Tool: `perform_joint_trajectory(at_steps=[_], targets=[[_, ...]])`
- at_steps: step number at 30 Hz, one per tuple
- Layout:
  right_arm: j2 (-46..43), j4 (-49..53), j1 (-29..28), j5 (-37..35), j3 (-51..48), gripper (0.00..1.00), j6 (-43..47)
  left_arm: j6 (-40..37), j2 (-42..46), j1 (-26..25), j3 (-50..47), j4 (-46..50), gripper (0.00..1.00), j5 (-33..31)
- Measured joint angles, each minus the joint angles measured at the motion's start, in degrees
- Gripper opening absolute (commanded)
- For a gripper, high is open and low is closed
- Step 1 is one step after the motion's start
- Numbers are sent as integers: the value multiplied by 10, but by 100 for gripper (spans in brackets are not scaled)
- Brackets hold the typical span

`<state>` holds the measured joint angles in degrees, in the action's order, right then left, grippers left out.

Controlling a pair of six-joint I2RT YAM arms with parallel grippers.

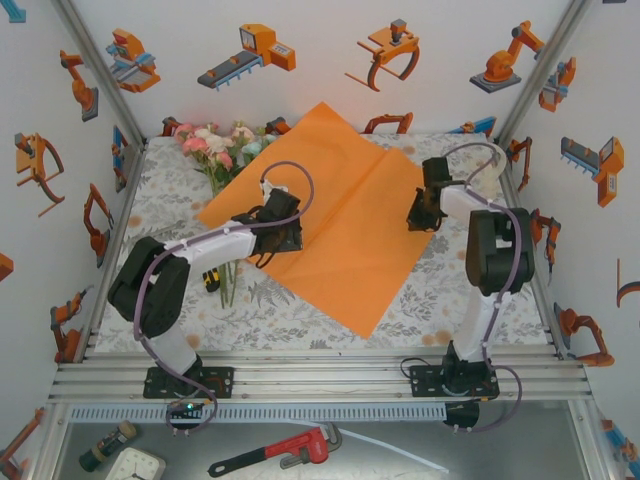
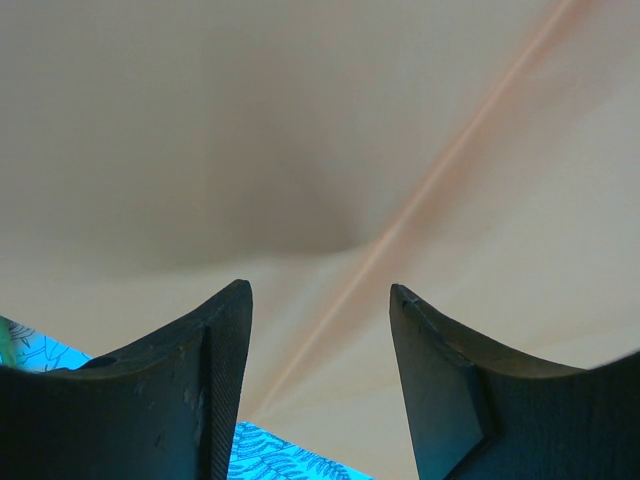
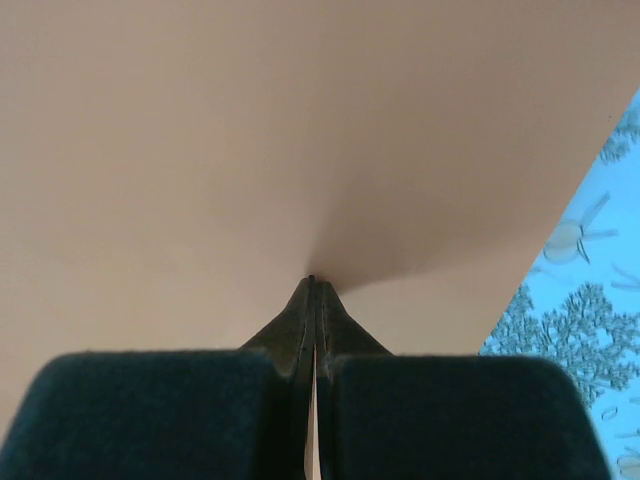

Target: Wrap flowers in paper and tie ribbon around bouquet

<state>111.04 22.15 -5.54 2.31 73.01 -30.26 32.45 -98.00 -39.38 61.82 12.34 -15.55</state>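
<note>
The paper [image 1: 350,230] lies spread as a big orange diamond across the middle of the surface [image 1: 270,312]. One corner points at the back wall and the opposite one points toward the arms' bases.

The flowers [image 1: 215,143] lie just off the paper's far left edge. Their pink, white and pale-green heads are toward the back wall. The thin green stems run down to the paper's left corner and on past it (whether they cross over or under that corner I cannot tell, since the left arm covers the spot).

The left tool [image 1: 280,228] sits over the paper's left half, near the left corner. In the left wrist view its two dark fingers [image 2: 180,400] stand apart with nothing between them, just above the paper [image 2: 300,150]. A faint fold line [image 2: 430,190] in the sheet runs up from the gap between them.

The right tool [image 1: 422,212] is over the paper's right half, close to its right edge. Seen from the right wrist, its fingers [image 3: 298,325] are pressed together with their tips at the paper [image 3: 300,130], and the sheet lies smooth around the tips.

Beyond the paper's near corner, past the arms' bases, a red wrench [image 1: 290,450] and a small clock [image 1: 135,465] lie on a grey ledge.
</note>
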Motion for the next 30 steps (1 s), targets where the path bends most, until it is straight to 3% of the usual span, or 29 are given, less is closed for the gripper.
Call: perform_joint_trajectory(at_steps=[13, 18, 30], targets=[[-218, 10, 0, -76, -254, 0, -120, -50, 13, 40, 0, -5, 56, 70], [-203, 52, 1, -110, -223, 2, -105, -44, -39, 28, 15, -29, 49, 108], [-65, 68, 12, -120, -68, 6, -55, 26, -118, 26, 66, -72, 47, 80]])
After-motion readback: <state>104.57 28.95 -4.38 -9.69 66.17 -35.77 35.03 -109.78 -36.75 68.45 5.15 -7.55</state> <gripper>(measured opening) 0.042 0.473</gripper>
